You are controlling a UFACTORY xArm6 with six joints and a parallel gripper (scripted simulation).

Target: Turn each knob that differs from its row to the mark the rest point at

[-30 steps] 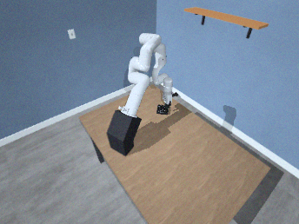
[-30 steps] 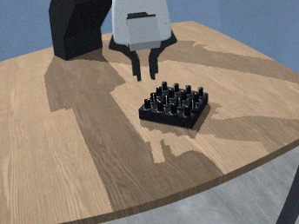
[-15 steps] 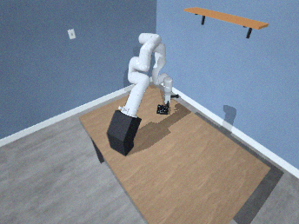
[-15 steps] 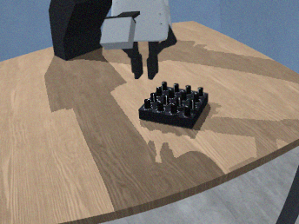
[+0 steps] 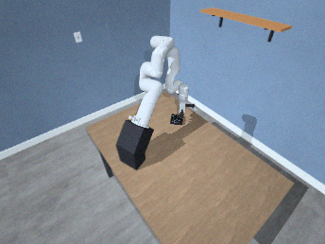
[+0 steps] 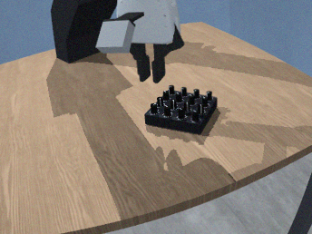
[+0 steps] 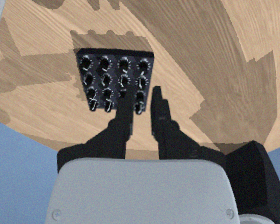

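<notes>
The black knob box (image 6: 181, 110) stands on its feet on the wooden table, with four rows of small black knobs. It also shows in the wrist view (image 7: 115, 80) and, far off and small, in the top view (image 5: 177, 119). My gripper (image 6: 151, 76) hangs above the table just beside the box, a little higher than the knob tops. Its two black fingers stand a narrow gap apart with nothing between them. In the wrist view the left fingertip lies over the box's knobs, and the right one just off the box's right side. The white lines on the knobs and the printed names are too small to read.
The arm's black base block (image 6: 77, 20) stands on the table behind the gripper. The table edge curves close in front of the box. An orange shelf (image 5: 246, 19) hangs high on the wall.
</notes>
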